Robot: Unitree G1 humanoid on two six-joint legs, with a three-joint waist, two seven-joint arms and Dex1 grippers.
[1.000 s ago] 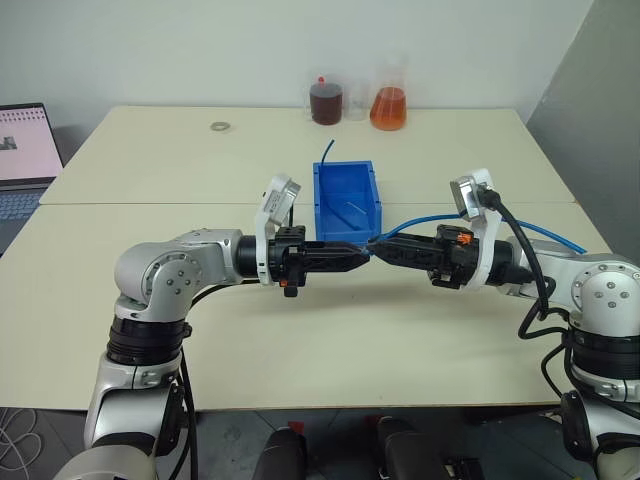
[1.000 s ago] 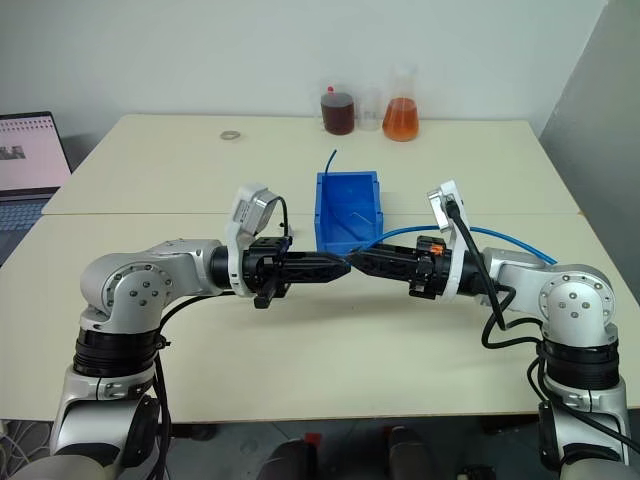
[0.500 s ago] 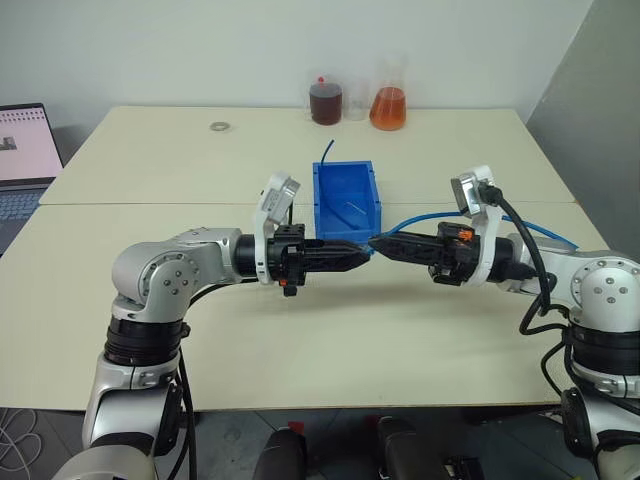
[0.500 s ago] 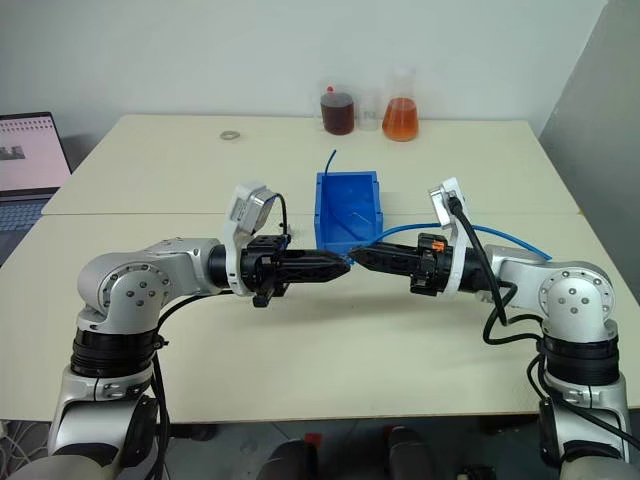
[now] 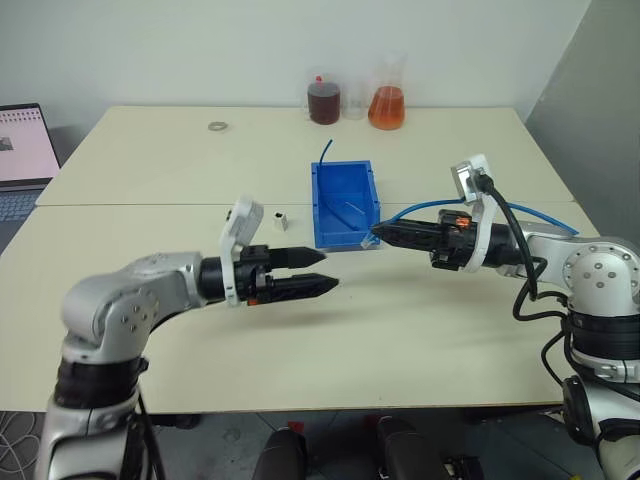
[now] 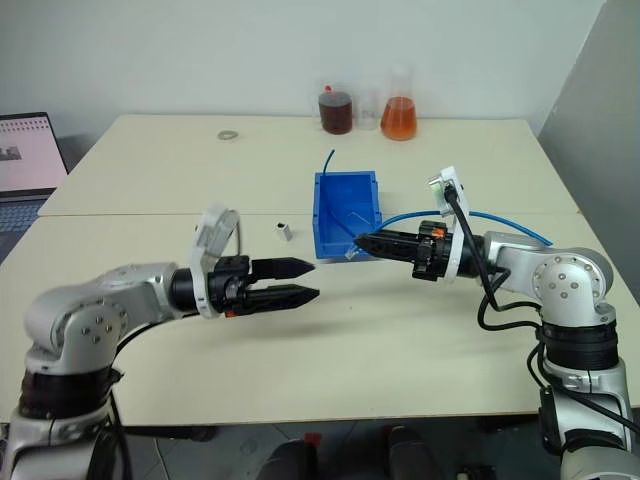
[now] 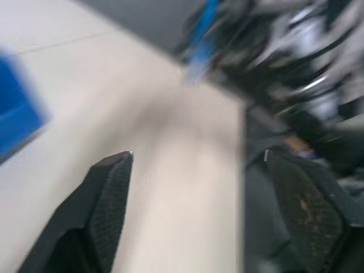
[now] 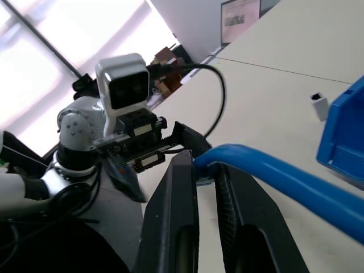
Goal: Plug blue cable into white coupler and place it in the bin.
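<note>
Left gripper (image 5: 318,270) has backed off from the right one, dropping toward the table on its own side, and its jaws have gone from pinched to wide apart with nothing between them. The grippers were tip to tip a second ago; now they sit well apart.

Right gripper (image 5: 382,236) is clamped on the blue cable (image 5: 425,214) close to its tip, held level just in front of the bin (image 5: 343,203) near its front right corner. Cable arcs back over the right arm and off toward the table's right edge. A small pale end (image 6: 351,253) hangs at the cable tip. Looks like the plug; too small to tell.

A white coupler (image 5: 281,217) lies on the table just left of the bin, untouched.

My read: left let go to fetch the white coupler, while the right keeps the cable end ready for plugging. The mating isn't done yet
</note>
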